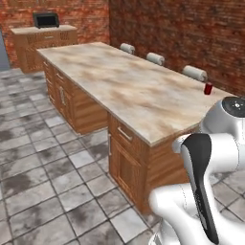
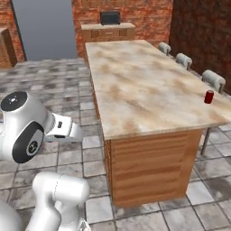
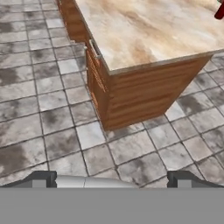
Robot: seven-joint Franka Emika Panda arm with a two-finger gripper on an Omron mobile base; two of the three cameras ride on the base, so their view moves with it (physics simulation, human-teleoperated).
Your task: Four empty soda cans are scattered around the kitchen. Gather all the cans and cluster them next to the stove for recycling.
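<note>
One red soda can (image 2: pixel 209 96) stands upright on the far side of the island counter (image 2: pixel 144 85), close to its edge and just in front of the nearest stool (image 2: pixel 213 80). I hold the gripper (image 3: pixel 112 177) with its fingertips (image 3: pixel 43 178) spread to full width and nothing between them; it points down at the tile floor (image 3: pixel 43 109) off the island's near corner, well apart from the can.

Risks, as I judge them:
- Reach. The can sits across the full width of the counter. If I extend from this side, the arm may run short or the forearm may scrape the counter edge.
- Tipping. An empty can is light; a glancing finger could knock it over and roll it off toward the stools.
- Base contact. Driving around the corner too tightly could clip the wooden cabinet (image 3: pixel 144 96).

View differences: the right base view shows the can whole against the counter. The hand view catches only a dark red sliver at its top right corner. The left base view shows all three stools in a row.
</note>
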